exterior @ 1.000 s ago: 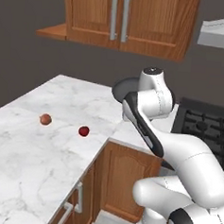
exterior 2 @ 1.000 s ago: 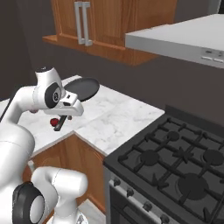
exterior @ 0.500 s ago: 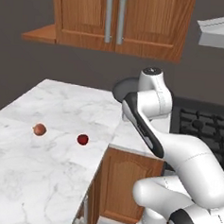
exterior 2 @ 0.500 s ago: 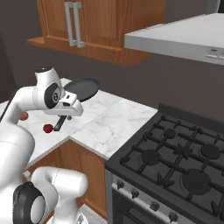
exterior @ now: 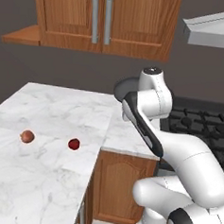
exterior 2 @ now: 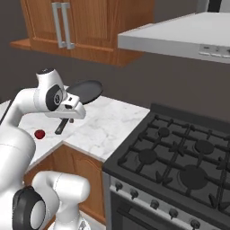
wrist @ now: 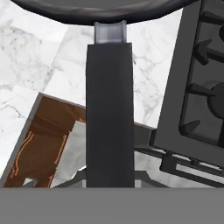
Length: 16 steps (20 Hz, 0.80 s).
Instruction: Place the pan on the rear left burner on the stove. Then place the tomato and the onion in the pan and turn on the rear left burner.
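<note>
Pan (exterior 2: 85,90) hangs in the air above the marble worktop (exterior 2: 108,123), carried by its short dark handle (wrist: 109,109), which runs from the bottom of the hand view toward twelve o'clock, where the dark bowl (wrist: 105,11) fills the top edge. The claw (exterior 2: 72,108) sits around the handle's middle; its fingertips are not to be made out, so whether it is clenched there cannot be told, though the pan being aloft suggests a firm hold. As a judgement, the pan is rigid metal, fairly heavy for its size and smooth on the handle, so held far from the bowl it would tend to droop or twist, and level, slow carrying suits it. From the right base view the stove (exterior 2: 179,157) lies at about four o'clock of the pan, and the rear left burner (exterior 2: 164,132) stands open under its grate bars, with free air over the grates below the hood (exterior 2: 179,36). The worktop's corner and the stove's raised grate edge are what the pan's underside must clear. Tomato (exterior: 74,144) and onion (exterior: 27,136) rest well apart from the pan on the worktop, near each other.
</note>
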{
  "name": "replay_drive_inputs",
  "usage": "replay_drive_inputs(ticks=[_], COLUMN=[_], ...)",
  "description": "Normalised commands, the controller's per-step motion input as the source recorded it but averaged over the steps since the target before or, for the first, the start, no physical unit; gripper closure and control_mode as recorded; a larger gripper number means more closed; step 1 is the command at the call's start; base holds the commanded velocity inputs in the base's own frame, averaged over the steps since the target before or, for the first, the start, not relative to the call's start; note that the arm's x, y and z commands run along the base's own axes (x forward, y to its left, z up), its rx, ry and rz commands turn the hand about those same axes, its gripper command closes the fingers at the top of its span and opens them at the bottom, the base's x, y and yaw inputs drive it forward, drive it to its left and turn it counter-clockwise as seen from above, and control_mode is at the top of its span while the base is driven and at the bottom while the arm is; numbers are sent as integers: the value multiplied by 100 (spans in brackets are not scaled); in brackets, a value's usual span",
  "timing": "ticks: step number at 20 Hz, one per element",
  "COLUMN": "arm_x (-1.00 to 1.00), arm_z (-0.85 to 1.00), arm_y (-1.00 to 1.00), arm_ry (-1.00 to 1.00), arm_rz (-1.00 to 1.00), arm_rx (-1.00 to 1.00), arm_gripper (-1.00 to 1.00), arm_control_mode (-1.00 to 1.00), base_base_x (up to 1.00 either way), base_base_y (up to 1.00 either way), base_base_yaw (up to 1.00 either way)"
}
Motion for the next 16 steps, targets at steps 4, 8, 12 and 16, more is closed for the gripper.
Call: replay_drive_inputs(ticks=[4, 8, 12, 16], arm_x=[0, 0, 0, 0], arm_z=[0, 0, 0, 0], arm_y=[0, 0, 0, 0], arm_ry=[0, 0, 0, -3], arm_rz=[0, 0, 0, -2], arm_rx=[0, 0, 0, 0], arm_gripper=[100, 100, 100, 100], arm_control_mode=[100, 100, 100, -100], base_base_x=[0, 0, 0, 0], base_base_y=[0, 0, 0, 0], base_base_yaw=[-19, -13, -11, -7])
